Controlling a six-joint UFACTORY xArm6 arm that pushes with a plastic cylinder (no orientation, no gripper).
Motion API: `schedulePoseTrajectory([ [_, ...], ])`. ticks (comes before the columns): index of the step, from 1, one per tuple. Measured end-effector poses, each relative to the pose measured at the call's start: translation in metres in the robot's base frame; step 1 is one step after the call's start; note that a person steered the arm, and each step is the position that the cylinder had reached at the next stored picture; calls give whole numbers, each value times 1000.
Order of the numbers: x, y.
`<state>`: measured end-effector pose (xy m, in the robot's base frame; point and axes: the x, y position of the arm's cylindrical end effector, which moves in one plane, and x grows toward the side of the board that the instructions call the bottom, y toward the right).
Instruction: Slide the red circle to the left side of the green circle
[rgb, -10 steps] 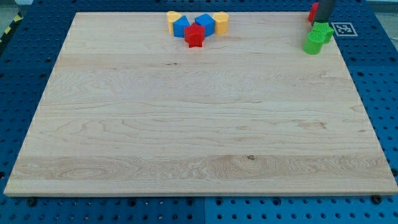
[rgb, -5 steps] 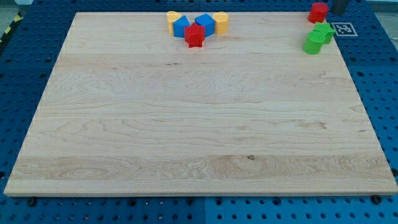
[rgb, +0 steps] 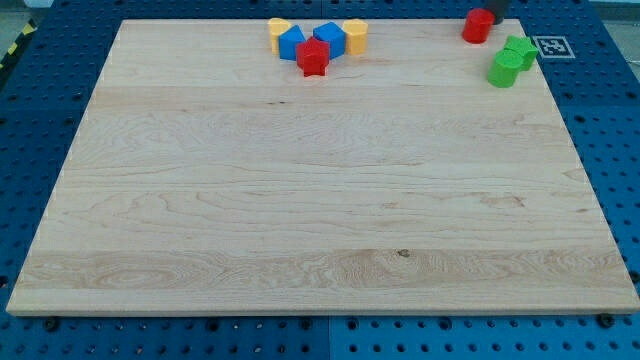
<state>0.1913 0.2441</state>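
At view's top, my tip (rgb: 494, 19) against red circle (rgb: 478, 27)

Only the lowest bit of the dark rod shows, at the view's top edge toward the right; the tip (rgb: 495, 18) sits just at the red circle's (rgb: 478, 27) upper-right side.

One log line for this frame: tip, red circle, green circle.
my tip: at red circle's upper right | red circle: upper left of green circle, apart | task: unfinished
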Motion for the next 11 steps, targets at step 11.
schedulePoseTrajectory([
  [11,79,-44],
])
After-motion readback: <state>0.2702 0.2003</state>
